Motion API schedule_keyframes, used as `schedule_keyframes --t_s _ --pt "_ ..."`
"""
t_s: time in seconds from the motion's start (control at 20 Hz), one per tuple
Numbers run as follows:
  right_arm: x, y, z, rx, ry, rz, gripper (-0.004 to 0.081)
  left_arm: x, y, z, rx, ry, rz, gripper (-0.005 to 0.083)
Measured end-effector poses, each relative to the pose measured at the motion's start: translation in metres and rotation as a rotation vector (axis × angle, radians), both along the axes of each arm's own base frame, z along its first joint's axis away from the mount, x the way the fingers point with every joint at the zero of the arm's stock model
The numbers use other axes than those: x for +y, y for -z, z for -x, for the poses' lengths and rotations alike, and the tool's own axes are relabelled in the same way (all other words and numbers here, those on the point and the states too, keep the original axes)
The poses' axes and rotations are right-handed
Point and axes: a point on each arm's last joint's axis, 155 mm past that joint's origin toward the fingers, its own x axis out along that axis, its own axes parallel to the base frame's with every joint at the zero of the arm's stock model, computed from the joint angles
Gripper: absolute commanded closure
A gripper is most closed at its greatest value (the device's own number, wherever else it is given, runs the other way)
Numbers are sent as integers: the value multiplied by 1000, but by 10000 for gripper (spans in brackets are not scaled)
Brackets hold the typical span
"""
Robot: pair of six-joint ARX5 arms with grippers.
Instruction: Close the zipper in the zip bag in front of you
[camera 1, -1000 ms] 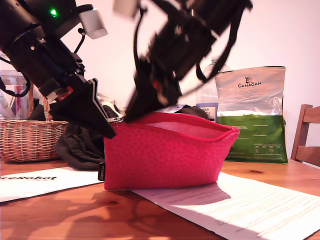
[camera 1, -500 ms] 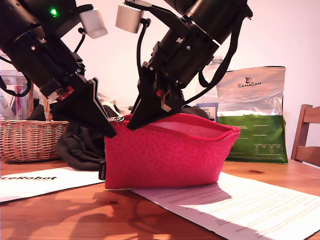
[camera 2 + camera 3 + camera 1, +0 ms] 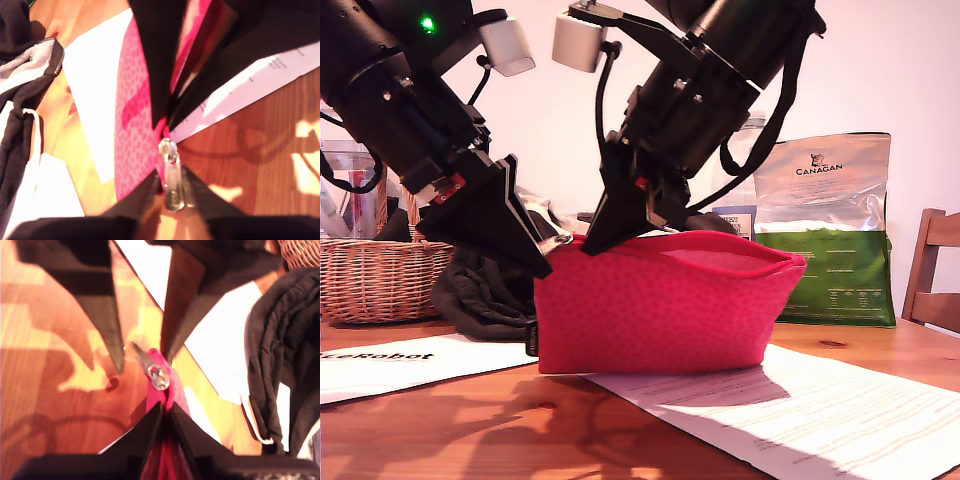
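Observation:
The red-pink zip bag (image 3: 660,310) stands upright on the wooden table (image 3: 470,430), its mouth gaping toward the exterior view's right. The red zipper (image 3: 720,242) runs along the top edge. Its silver pull tab (image 3: 556,241) is at the end on the exterior view's left. My first gripper (image 3: 548,264) comes down from the exterior view's upper left and is shut on that pull tab (image 3: 171,182). My second gripper (image 3: 588,244) reaches down just beside it and is shut on the bag's top edge (image 3: 162,390), with the tab (image 3: 156,375) right ahead of its jaws.
A black garment (image 3: 480,290) and a wicker basket (image 3: 375,275) lie behind the bag on the exterior view's left. A green-and-silver Canagan bag (image 3: 830,230) and a chair (image 3: 932,270) stand at that view's right. Printed paper sheets (image 3: 800,410) lie under and before the bag.
My second arm, blurred a second ago, has settled onto the bag's top edge. The bag has shifted slightly toward the exterior view's right. My first arm has barely moved.

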Motion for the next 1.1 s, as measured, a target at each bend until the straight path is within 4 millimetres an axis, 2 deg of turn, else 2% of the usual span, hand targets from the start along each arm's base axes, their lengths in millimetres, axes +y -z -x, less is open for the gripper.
schedule_keyframes --t_s 0.1,0.35,0.5,0.75,0.8,0.95,1.1 --pt "-1 0 -1 1 4 0 782 2 2 1 7 -5 -11 548" --pt "-2 1 -1 3 4 2 782 7 2 6 40 -35 -17 703" --pt "-2 0 -1 1 5 2 782 11 10 17 152 -98 -12 704" --pt "-4 0 -3 1 12 2 782 -1 -1 30 346 -170 144 682" --pt "-4 0 -3 1 11 2 782 0 -2 29 400 -227 174 685" --pt "-4 1 -3 1 11 3 782 11 -3 15 414 -311 199 797" --pt "-4 0 -3 1 11 3 782 12 -9 5 412 -340 247 797"
